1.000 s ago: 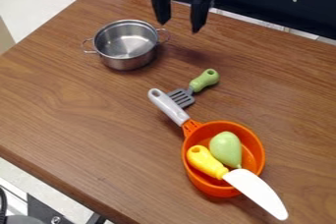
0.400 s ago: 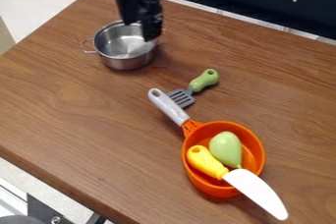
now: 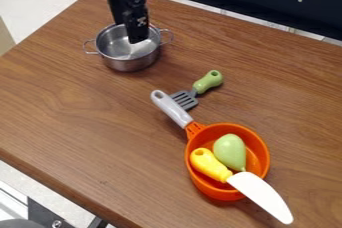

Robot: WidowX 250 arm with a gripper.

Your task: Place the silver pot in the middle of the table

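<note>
I have swung my claw (image 3: 129, 33) leftward from the upper middle of the frame, turning it on the way, and it now hangs over the silver pot (image 3: 130, 61); in the last short stretch it has shifted a little further left. The pot sits where it did, at the upper left of the frame, upright on the surface (image 3: 73, 114), and the other things lie as they were.

My claw is open and holds nothing. Its two tips stand apart on a line that slants from upper left to lower right: one by the pot's far rim, the other over its mouth. I cannot tell how deep that nearer tip reaches, or whether either one touches metal.

The relation that counts is this slant against the pot's long axis, which runs through its two side handles, left to right and rising slightly to the right. My tips cross that axis instead of lying along it, and the far wall comes between them, so I judge a pinch on that wall to be the coming grip, with one tip inside and one outside. I likely need to go lower first. Gripped at one edge, the pot may tip or swing as it rises.

From the pot, the middle of the surface lies toward the lower right, where the green-handled spatula (image 3: 198, 90) and the grey handle of the orange pan (image 3: 225, 195) crowd the spot.
</note>
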